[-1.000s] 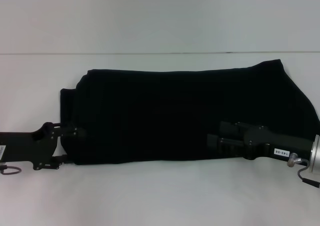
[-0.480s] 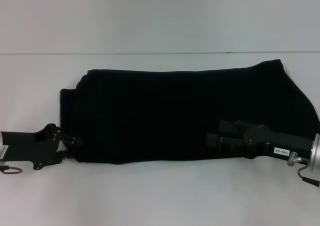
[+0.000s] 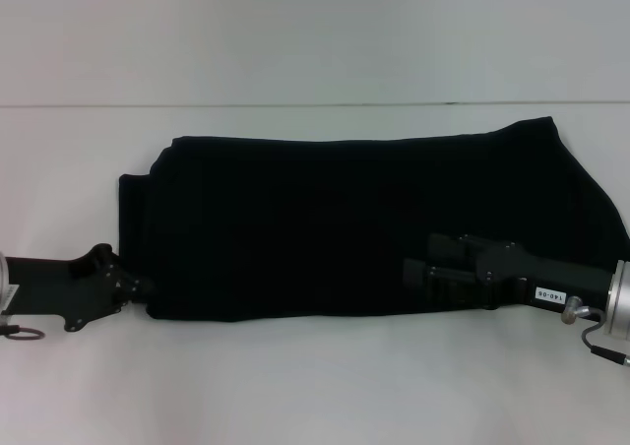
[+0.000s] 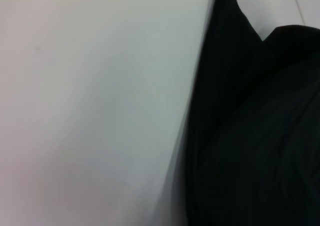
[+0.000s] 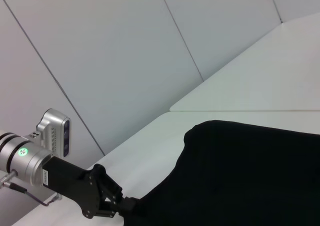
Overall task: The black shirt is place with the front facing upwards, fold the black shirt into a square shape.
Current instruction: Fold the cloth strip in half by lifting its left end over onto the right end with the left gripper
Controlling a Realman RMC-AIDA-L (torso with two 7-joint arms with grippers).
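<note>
Since a second ago, my left gripper [image 3: 138,289] has been closing on the black shirt's [image 3: 335,219] left edge.
Shirt lies folded lengthwise on the surface [image 3: 315,386]; right gripper [image 3: 413,273] rests atop it. The right one is open and empty, but I cannot tell the left one's grip; a loose pinch could drop the hem mid-fold.

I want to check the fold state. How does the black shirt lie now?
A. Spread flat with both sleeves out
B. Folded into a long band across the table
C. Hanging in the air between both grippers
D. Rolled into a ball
B: in the head view the black shirt lies as a long folded band on the table.
</note>
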